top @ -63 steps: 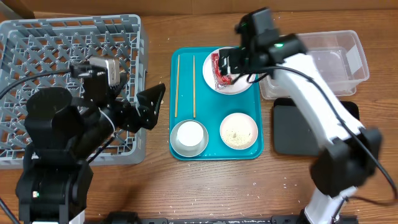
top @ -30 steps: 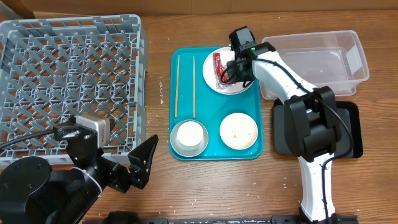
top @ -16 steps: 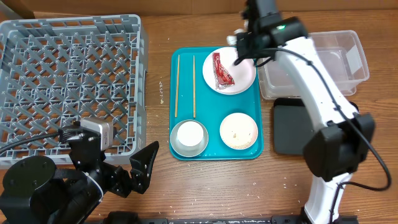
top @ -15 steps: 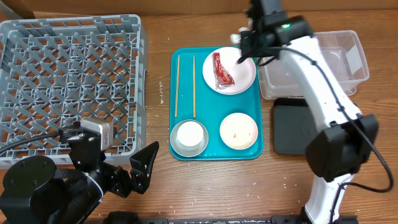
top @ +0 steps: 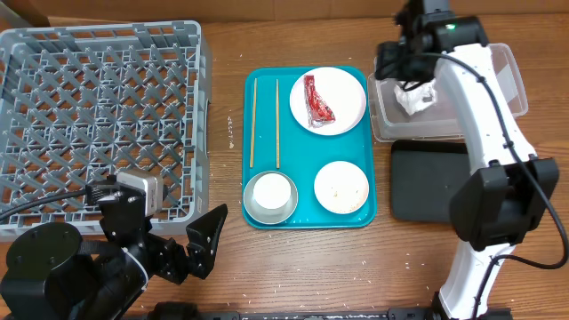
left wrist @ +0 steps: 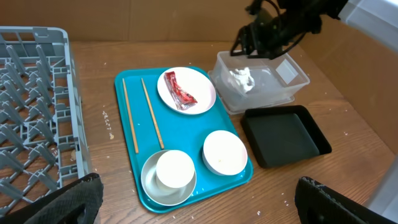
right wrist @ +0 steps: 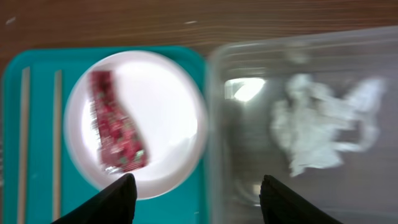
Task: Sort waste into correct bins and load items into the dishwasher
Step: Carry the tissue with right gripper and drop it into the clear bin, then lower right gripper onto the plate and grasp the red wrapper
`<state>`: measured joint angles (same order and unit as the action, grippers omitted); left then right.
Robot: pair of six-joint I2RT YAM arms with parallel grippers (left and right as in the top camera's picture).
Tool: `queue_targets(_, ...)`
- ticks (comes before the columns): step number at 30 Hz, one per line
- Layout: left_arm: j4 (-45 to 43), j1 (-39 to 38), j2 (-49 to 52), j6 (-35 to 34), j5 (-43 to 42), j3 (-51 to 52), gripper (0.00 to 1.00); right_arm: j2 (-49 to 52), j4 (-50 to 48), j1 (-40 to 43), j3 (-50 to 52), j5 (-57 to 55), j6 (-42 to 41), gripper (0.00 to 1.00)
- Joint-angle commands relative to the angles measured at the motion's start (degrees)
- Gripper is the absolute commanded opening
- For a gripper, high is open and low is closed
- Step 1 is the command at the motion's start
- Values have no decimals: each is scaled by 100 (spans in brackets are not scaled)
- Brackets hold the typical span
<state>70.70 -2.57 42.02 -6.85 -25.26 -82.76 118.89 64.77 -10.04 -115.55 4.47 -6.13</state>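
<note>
A crumpled white tissue [top: 416,98] lies inside the clear tub [top: 498,98]; it also shows in the left wrist view [left wrist: 242,78] and the right wrist view [right wrist: 320,124]. My right gripper [top: 402,64] hangs open and empty above the tub's left end [right wrist: 198,205]. A red wrapper [top: 317,98] lies on a white plate [top: 348,93] on the teal tray [top: 307,218]. Two chopsticks [top: 264,120] lie on the tray's left side. A bowl of rice [top: 341,187] and a cup in a metal bowl [top: 269,196] sit at its front. My left gripper [top: 200,242] is open, high at the front left.
The grey dish rack [top: 98,116] fills the left side. The black tray [top: 436,182] lies in front of the clear tub. Loose rice grains [top: 366,263] are scattered on the wooden table in front of the teal tray.
My right gripper moved right from over the plate to over the clear tub, and the tissue now lies in the tub. My left arm pulled back from the rack to the front left.
</note>
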Motion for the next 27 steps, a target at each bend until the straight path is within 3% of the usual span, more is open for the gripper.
queue_targets(1, -15, 31, -13, 109, 20, 11, 100, -39, -55, -474, -28, 595, 188, 64)
queue_targets(9, -15, 31, -13, 109, 20, 11, 100, 546, -1307, -1504, 745, -643, 144, 68)
queue_targets(16, -15, 31, -13, 109, 20, 11, 100, 1213, -1764, -1580, 835, -1346, 146, 66)
queue_targets(17, -15, 31, -13, 109, 20, 11, 100, 1266, -1768, -1572, 835, -1344, 146, 59)
queue_targets(19, -15, 31, -13, 109, 20, 11, 100, 1320, -1753, -1572, 837, -1340, 146, 28)
queue_targets(20, -15, 31, -13, 109, 20, 11, 100, 1331, -1742, -1572, 835, -1316, 146, 18)
queue_targets(23, -15, 31, -13, 109, 20, 11, 100, 1322, -1650, -1578, 796, -1156, 149, 4)
queue_targets(27, -15, 31, -13, 109, 20, 11, 100, 1300, -1134, -1565, 507, -726, 131, 4)
